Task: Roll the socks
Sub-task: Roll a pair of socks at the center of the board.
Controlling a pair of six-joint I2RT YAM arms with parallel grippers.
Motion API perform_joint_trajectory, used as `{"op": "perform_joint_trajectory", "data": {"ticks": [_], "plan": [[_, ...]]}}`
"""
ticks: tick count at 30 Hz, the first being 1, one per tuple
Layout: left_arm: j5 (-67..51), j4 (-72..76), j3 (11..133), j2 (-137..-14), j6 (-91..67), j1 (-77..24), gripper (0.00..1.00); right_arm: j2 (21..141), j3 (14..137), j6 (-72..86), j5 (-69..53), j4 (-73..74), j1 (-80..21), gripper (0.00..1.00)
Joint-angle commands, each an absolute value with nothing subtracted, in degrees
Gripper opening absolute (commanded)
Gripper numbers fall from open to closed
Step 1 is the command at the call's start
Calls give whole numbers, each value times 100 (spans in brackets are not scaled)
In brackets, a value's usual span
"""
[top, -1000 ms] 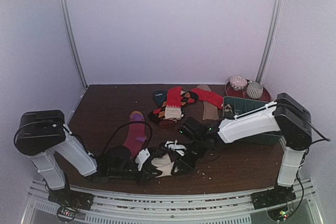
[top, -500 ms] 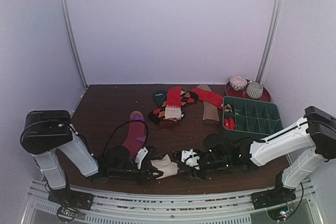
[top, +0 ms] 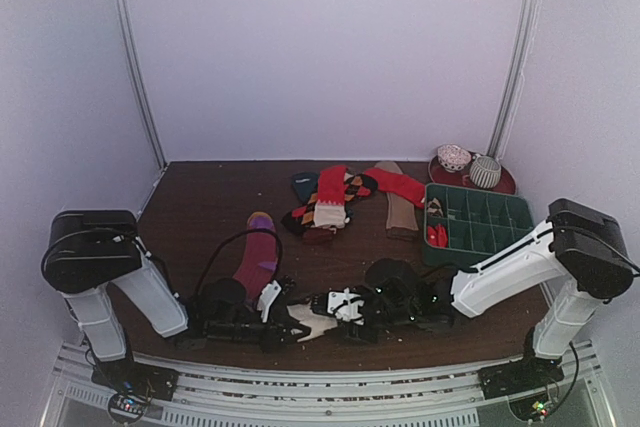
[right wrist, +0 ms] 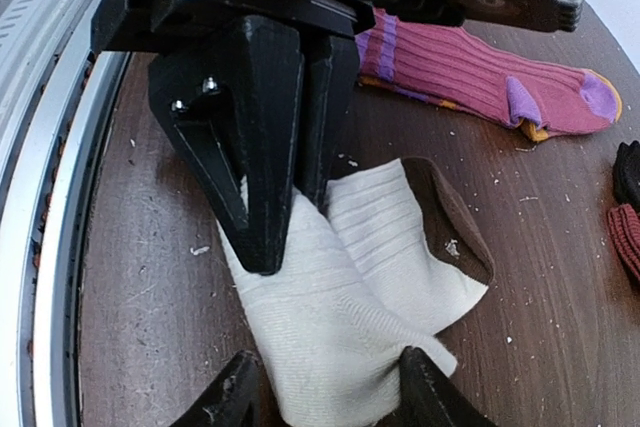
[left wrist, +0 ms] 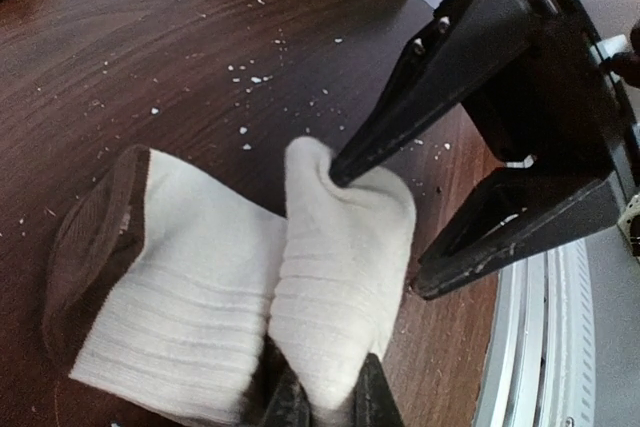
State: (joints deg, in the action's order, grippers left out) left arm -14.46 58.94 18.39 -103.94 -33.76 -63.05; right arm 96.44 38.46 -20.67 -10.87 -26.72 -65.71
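A white sock with a brown cuff lies folded on the brown table near the front edge. It also shows in the left wrist view and the right wrist view. My left gripper is shut on a fold of the sock; its tips pinch the white cloth. My right gripper is open, with its fingers on either side of the sock's near end. From the left wrist it shows with one tip touching the fold.
A magenta sock lies left of centre, also seen in the right wrist view. A pile of red and patterned socks lies at the back. A green divided tray and a red plate with rolled socks sit at the right.
My right gripper drew away to the right, then came back left to the white sock's end. My left gripper stayed shut on the sock.
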Motion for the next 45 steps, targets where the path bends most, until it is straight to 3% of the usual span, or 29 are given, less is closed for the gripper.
{"op": "perform_joint_trajectory", "data": {"ticks": [1,7,13,17,19,23,29,33,38,45], "plan": [[-1750,4225,1560,-10775,-3364,-6363,0,10050,4161,-2247,-1258,-2299,-6514,48],[-1741,4235,1588,-10763,-3191,-6363,0,10405,4415,-2155,-1845,-1534,-6558,41],[-1659,4277,1727,-10574,-2731,-6354,0,10531,4430,-1741,-2131,-1069,-6562,21],[-1277,3480,2215,-10249,-2050,-6354,2,10693,4659,-1266,-2338,-428,-6559,6],[-932,3010,2404,-9965,-1692,-6354,23,10696,4766,-980,-2375,-43,-6551,5],[-270,2649,2296,-8841,-1274,-6354,46,10806,5078,-565,-2611,876,-6487,5],[118,3053,1366,-6855,-950,-6449,55,11193,5929,-115,-3131,2177,-6279,6],[103,3616,768,-6210,-984,-6477,59,11481,6504,144,-3404,2663,-6086,6],[-161,4650,661,-6894,-1112,-6603,60,11891,7206,78,-3239,3449,-6038,6],[-213,5803,1067,-8368,-945,-6774,69,12168,7490,-85,-3302,3821,-6012,6]]}}
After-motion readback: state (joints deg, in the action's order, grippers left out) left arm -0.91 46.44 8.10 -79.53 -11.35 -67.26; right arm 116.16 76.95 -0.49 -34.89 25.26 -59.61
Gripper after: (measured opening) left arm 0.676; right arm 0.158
